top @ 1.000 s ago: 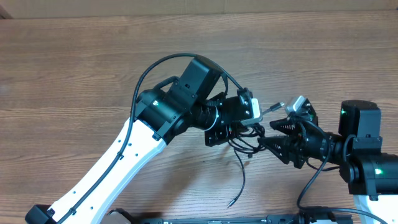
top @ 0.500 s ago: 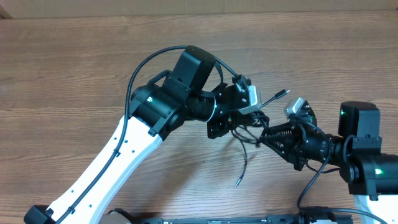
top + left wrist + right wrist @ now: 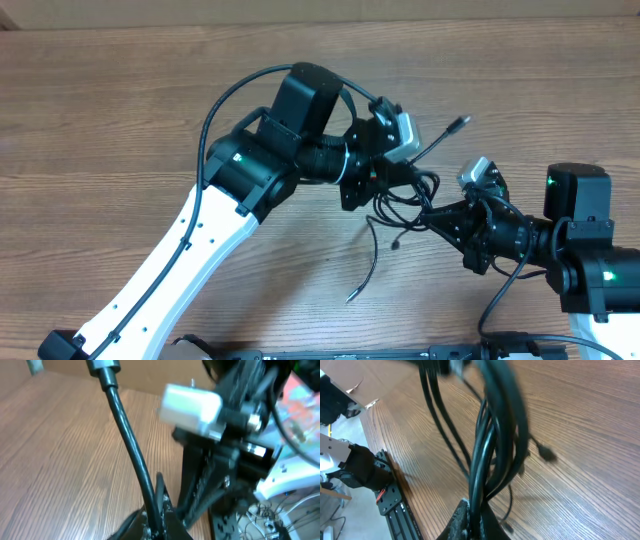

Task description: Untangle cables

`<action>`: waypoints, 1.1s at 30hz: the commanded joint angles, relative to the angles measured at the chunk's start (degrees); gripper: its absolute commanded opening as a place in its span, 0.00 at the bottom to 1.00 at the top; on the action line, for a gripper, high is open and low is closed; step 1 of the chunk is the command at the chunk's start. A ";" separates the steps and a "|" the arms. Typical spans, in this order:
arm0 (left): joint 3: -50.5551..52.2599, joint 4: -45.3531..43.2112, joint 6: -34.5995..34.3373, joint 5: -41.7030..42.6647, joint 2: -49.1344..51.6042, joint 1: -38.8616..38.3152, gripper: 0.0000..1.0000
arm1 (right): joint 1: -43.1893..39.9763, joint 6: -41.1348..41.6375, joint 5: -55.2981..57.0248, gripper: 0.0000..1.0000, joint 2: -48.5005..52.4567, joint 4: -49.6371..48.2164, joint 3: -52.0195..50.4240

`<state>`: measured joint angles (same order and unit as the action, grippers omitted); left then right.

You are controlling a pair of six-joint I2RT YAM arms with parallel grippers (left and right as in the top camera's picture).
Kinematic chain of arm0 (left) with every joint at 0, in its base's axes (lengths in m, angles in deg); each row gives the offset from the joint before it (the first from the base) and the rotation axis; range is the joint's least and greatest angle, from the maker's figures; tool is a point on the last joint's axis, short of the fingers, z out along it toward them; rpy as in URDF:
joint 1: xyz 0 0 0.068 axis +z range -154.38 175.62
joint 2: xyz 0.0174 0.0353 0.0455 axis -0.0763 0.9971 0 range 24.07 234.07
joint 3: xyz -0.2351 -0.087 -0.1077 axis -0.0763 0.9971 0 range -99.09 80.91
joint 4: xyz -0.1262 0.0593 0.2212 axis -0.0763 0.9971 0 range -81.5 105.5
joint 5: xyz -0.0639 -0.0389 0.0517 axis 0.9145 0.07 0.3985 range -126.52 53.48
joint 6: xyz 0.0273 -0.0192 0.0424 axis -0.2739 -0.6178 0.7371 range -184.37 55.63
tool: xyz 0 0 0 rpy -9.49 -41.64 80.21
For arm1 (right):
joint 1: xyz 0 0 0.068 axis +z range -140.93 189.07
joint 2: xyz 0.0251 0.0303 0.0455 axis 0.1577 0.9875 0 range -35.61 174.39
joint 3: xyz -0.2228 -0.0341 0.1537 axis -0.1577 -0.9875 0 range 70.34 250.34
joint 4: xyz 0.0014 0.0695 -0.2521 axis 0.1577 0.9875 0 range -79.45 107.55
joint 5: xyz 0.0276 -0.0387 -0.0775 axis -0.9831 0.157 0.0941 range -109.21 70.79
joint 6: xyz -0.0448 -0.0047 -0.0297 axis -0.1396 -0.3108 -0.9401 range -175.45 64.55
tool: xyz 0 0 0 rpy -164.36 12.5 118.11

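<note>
The cables (image 3: 405,192) are thin black cords bunched in a tangle that hangs between my two grippers above the table. My left gripper (image 3: 400,172) is shut on one cord (image 3: 131,450) that runs straight out to a plug (image 3: 103,367); overhead, that plug (image 3: 461,122) sticks out to the upper right. My right gripper (image 3: 428,213) is shut on a bundle of several cords (image 3: 487,445). A loose end (image 3: 351,296) dangles down to the wood, and a small plug (image 3: 546,453) hangs beside the bundle.
The wooden table (image 3: 120,110) stretches bare to the left and back. A black rail (image 3: 390,497) runs along the near edge. The right arm's base (image 3: 590,255) stands at the lower right, the left arm's white link (image 3: 190,260) crosses the lower left.
My right gripper has shut on the bundle. The left gripper has drawn back and up with its cord, spreading the tangle. The dangling end has swung left.
</note>
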<state>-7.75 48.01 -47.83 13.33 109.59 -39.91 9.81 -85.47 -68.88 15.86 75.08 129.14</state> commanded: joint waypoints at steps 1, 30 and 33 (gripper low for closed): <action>-1.16 -4.92 -9.27 4.85 -1.44 1.70 0.04 | -0.07 -0.02 1.22 0.04 -0.66 1.01 0.15; -1.11 -12.48 -22.73 11.39 -1.42 6.32 0.04 | -0.07 17.07 2.03 1.00 -0.63 -7.89 0.15; -1.11 -12.46 -22.71 12.17 -1.42 5.88 0.04 | -0.07 23.15 2.01 1.00 -0.63 -13.44 0.15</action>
<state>-7.75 35.77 -72.49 25.26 109.57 -33.85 9.83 -70.85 -66.80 15.88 63.97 129.12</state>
